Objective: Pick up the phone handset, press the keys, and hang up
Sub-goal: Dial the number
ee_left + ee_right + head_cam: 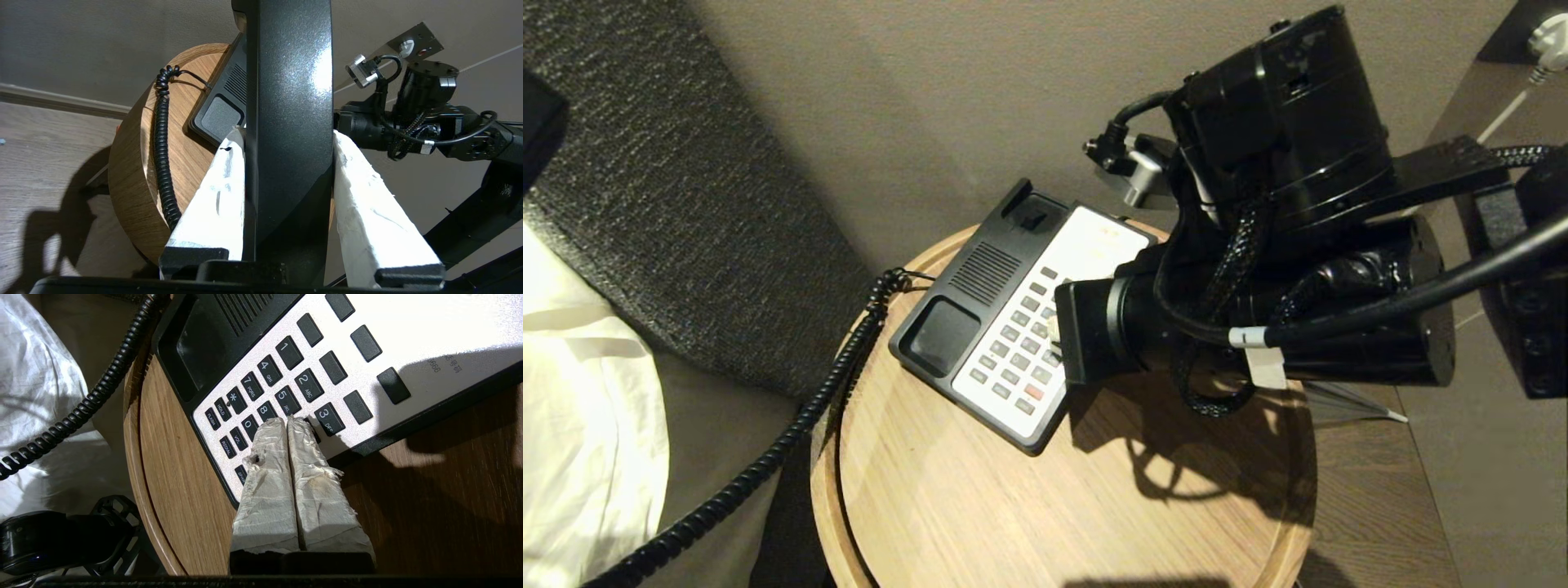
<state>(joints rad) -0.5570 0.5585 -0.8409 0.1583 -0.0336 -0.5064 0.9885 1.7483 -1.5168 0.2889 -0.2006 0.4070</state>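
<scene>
Head view: black-and-white desk phone base sits on the round light-wood side table, toward its back edge. Handset cradle on the base is vacant. Grid of small dark grey rectangular keys with one red key is set in the white faceplate. Black right arm reaches in from the right, its end over the keypad's right side; fingertips hidden behind the arm here. Black coiled cord runs off the table's left edge toward the lower left. White bedding at far left.

Left wrist view: left gripper grasps the long glossy black plastic phone handset across its middle, white-wrapped fingers pressed on both sides. Handset is held up off the base, with table and base behind it. Right arm visible beyond.

Right wrist view: right gripper is clenched, its two white-taped fingers pressed together, nothing between them. Tips rest on the keypad around the 5, 8 and 6 keys; exact key contact unclear. Coiled cord trails past the table edge.
</scene>
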